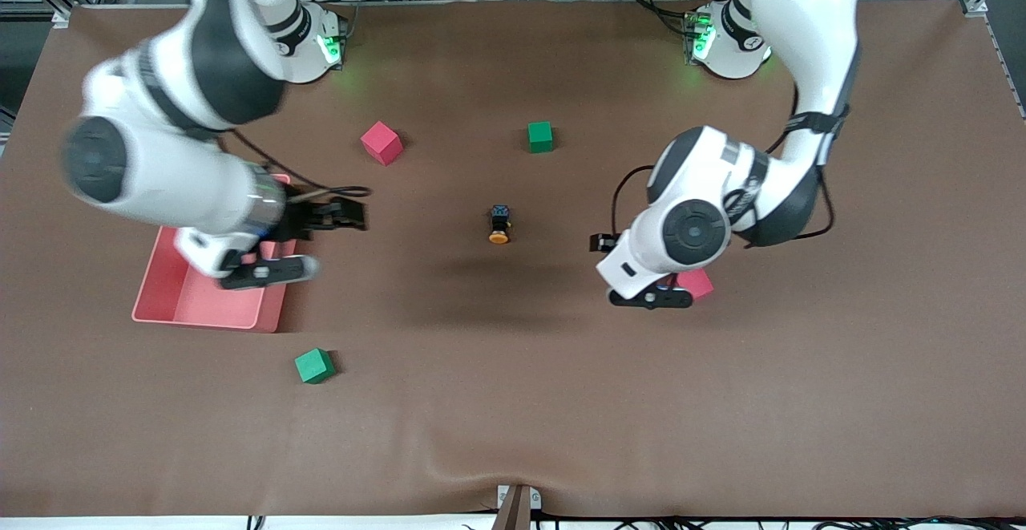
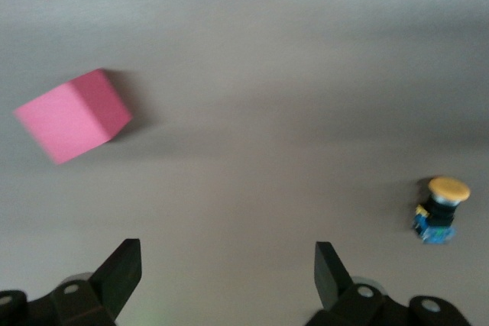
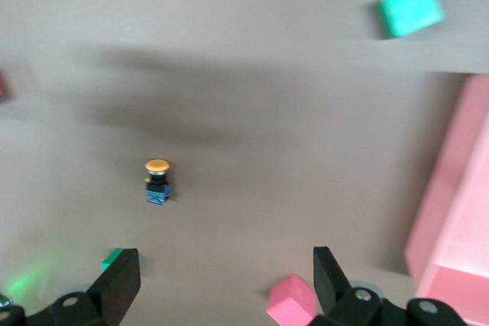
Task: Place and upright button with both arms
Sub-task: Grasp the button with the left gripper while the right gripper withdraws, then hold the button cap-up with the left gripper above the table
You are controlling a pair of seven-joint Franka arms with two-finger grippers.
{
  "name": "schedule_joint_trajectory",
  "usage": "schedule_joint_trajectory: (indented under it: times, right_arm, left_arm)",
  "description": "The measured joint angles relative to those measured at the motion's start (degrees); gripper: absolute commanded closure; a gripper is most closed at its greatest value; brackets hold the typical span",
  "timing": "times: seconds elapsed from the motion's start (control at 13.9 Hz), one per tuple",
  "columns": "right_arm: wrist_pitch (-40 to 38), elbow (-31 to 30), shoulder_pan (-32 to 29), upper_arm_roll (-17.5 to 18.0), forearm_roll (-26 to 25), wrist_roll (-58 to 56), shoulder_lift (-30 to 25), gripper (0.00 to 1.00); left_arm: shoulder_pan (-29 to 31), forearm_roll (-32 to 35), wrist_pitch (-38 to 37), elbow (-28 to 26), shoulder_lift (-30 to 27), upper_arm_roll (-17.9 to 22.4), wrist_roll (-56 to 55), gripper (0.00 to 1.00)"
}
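We are seeing button (image 1: 499, 224) lying tipped on tabletop (image 1: 513, 402) | left hand (image 2: 228, 276), right hand (image 3: 226, 280) hovering wide open, empty | risk: tiny body rolling if pinched off-centre

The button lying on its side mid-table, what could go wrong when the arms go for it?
1. The button is tiny and lies on its side, so open pincer fingers may nudge or roll it.
2. Both arms closing on one central spot could collide.
3. The left pincer hangs beside a red cube and might bump it.
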Motion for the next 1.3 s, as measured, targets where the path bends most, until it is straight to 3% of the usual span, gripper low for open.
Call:
schedule_joint_trajectory:
  times: [0.29,0.36,0.51,0.87,1.01,1.23,1.3]
  right_arm:
    - [-4.72,-0.17,-8.90,1.84,-3.45,-7.69,-3.21,0.00]
    - [-4.94,-0.20,-11.29,3.00,-4.94,-9.13,-3.75,0.00]
    - [-4.95,-0.26,-14.91,5.05,-9.78,-11.75,-5.05,0.00]
    - [-3.16,-0.31,-18.03,7.21,-18.70,-14.89,-9.15,0.00]
    - [-2.63,-0.43,-19.68,7.59,-19.66,-16.33,-10.02,0.00]
    - [-2.56,-2.62,-22.27,7.61,-19.75,-17.26,-11.38,0.00]
    - [-2.37,-3.71,-22.61,7.61,-19.75,-17.33,-11.85,0.00]
  left_arm:
    - [-4.12,-0.01,6.11,0.48,4.39,-0.24,-7.16,0.01]
    - [-5.66,-0.01,7.04,1.11,5.92,-0.25,-8.91,0.07]
    - [-8.92,-0.02,8.58,2.86,9.23,-0.29,-11.37,0.05]
    - [-13.90,-0.41,9.29,4.75,12.92,-0.32,-15.06,0.05]
    - [-14.47,-2.76,9.29,6.00,13.65,-0.43,-15.07,0.15]
    - [-15.89,-5.13,10.38,8.18,15.56,-0.45,-14.94,0.18]
    - [-16.14,-5.23,10.89,8.50,16.04,-0.45,-14.71,0.25]
